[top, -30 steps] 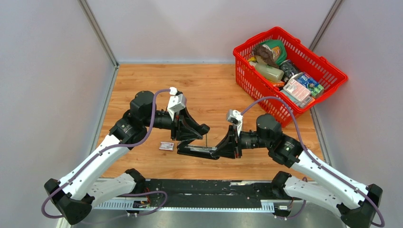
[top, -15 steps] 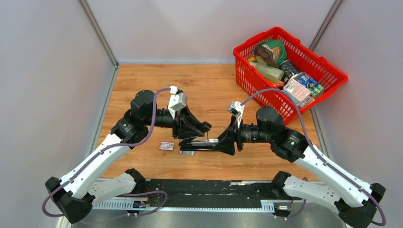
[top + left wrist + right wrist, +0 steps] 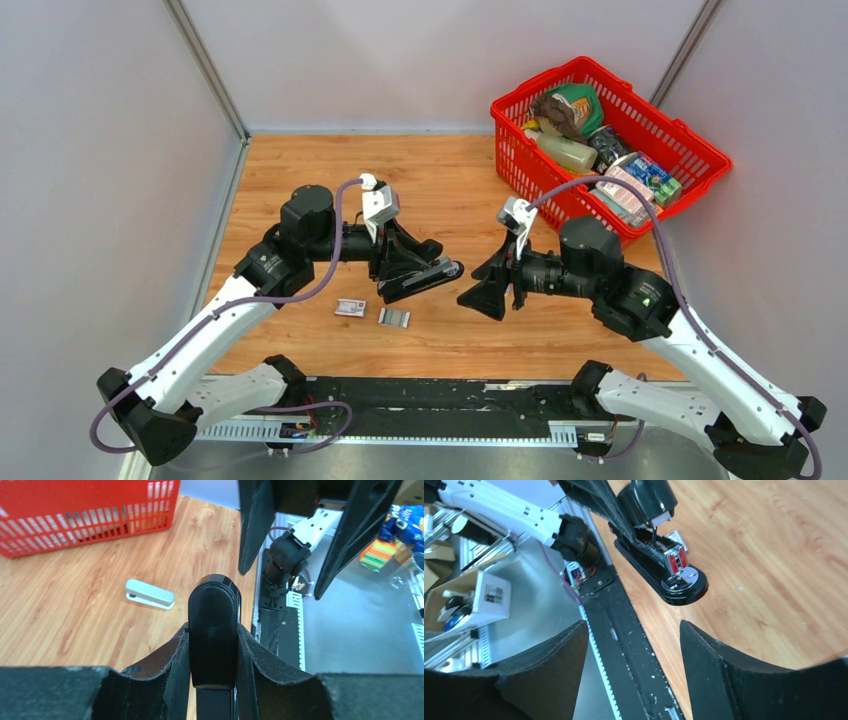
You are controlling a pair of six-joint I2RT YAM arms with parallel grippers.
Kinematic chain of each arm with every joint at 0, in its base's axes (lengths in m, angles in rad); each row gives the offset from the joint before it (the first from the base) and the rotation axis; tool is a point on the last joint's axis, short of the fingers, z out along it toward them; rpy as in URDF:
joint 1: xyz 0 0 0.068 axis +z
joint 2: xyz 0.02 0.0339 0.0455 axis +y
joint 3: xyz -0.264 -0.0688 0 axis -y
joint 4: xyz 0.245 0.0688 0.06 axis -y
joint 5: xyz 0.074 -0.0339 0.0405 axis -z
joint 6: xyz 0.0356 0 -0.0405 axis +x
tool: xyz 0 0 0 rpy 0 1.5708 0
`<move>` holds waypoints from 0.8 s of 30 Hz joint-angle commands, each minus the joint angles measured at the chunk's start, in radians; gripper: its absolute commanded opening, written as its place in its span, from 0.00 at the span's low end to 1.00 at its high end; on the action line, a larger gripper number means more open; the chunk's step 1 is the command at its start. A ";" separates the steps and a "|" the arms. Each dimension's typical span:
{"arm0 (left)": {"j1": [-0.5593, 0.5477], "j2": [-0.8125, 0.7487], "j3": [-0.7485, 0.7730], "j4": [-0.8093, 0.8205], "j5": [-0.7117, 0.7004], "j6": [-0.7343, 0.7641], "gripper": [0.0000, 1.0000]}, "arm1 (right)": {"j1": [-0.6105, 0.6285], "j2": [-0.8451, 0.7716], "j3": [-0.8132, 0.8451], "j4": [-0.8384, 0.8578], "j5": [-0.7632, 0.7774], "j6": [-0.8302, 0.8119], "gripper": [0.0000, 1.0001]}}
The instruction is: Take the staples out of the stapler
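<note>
My left gripper (image 3: pixel 412 278) is shut on the black stapler (image 3: pixel 444 271) and holds it tilted above the table. In the left wrist view the stapler (image 3: pixel 214 605) sits clamped between both fingers. From the right wrist view the stapler (image 3: pixel 659 562) hangs open, showing its red-and-silver inside and chrome front plate. A short strip of silvery staples (image 3: pixel 394 317) lies on the wood below it. My right gripper (image 3: pixel 482 296) is open and empty, a short way right of the stapler's tip. In its own view the gripper (image 3: pixel 633 630) has only the table edge between its fingers.
A small white-and-red box (image 3: pixel 350 308) lies left of the staples. A pale grey oblong bar (image 3: pixel 149 593) rests on the wood further right. A red basket (image 3: pixel 600 68) full of groceries stands at the back right. The black base rail (image 3: pixel 430 395) runs along the near edge.
My right gripper has opened, let go of the stapler and drawn back to the right. The left gripper has kept the stapler off the table. The staple strip now lies on the wood.
</note>
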 commanded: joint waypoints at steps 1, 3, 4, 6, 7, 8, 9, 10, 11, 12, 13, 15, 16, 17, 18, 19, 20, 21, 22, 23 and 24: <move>-0.001 -0.003 0.062 0.017 -0.083 0.024 0.00 | 0.002 0.003 0.087 -0.017 0.161 -0.034 0.66; -0.001 -0.001 0.057 0.013 -0.112 0.020 0.00 | 0.002 0.020 0.110 -0.011 0.226 -0.036 0.56; -0.001 0.000 0.056 0.013 -0.130 0.017 0.00 | 0.003 0.029 0.121 -0.005 0.259 -0.033 0.47; -0.001 0.000 0.048 0.013 -0.156 0.006 0.00 | 0.002 0.050 0.133 0.017 0.312 -0.027 0.31; -0.001 -0.003 0.040 0.020 -0.164 0.001 0.00 | 0.002 0.061 0.136 0.033 0.332 -0.020 0.25; -0.001 -0.003 0.036 0.031 -0.177 -0.008 0.00 | 0.002 0.072 0.136 0.053 0.355 -0.016 0.19; -0.001 -0.004 0.030 0.034 -0.190 -0.012 0.00 | 0.002 0.084 0.136 0.073 0.376 -0.002 0.12; -0.001 -0.006 0.025 0.043 -0.198 -0.020 0.00 | 0.002 0.096 0.139 0.093 0.379 0.010 0.05; -0.001 -0.006 0.020 0.048 -0.215 -0.025 0.00 | 0.002 0.112 0.138 0.109 0.379 0.022 0.00; -0.001 -0.007 0.016 0.061 -0.220 -0.037 0.00 | 0.002 0.125 0.134 0.130 0.381 0.039 0.00; -0.001 -0.003 0.013 0.068 -0.224 -0.040 0.00 | 0.002 0.136 0.128 0.153 0.386 0.055 0.00; -0.001 0.008 0.013 0.077 -0.218 -0.048 0.00 | 0.002 0.155 0.113 0.204 0.399 0.087 0.00; -0.001 0.011 0.014 0.080 -0.218 -0.052 0.00 | 0.002 0.161 0.104 0.234 0.405 0.101 0.00; -0.001 0.017 0.013 0.085 -0.215 -0.055 0.00 | 0.002 0.167 0.098 0.254 0.412 0.113 0.00; -0.001 0.020 0.011 0.088 -0.213 -0.059 0.00 | 0.003 0.171 0.090 0.276 0.413 0.122 0.00; -0.001 0.022 0.010 0.091 -0.216 -0.060 0.00 | 0.002 0.181 0.084 0.294 0.421 0.131 0.00; -0.001 0.019 0.007 0.097 -0.218 -0.062 0.00 | 0.002 0.188 0.082 0.305 0.431 0.139 0.00; -0.001 0.019 0.005 0.098 -0.224 -0.062 0.00 | 0.003 0.194 0.082 0.313 0.438 0.147 0.00; -0.001 0.019 0.004 0.098 -0.226 -0.062 0.00 | 0.003 0.205 0.082 0.320 0.436 0.153 0.00; -0.001 0.017 0.002 0.100 -0.229 -0.062 0.00 | 0.005 0.213 0.082 0.328 0.438 0.159 0.00; -0.001 0.016 0.002 0.100 -0.233 -0.062 0.00 | 0.003 0.224 0.084 0.333 0.436 0.167 0.00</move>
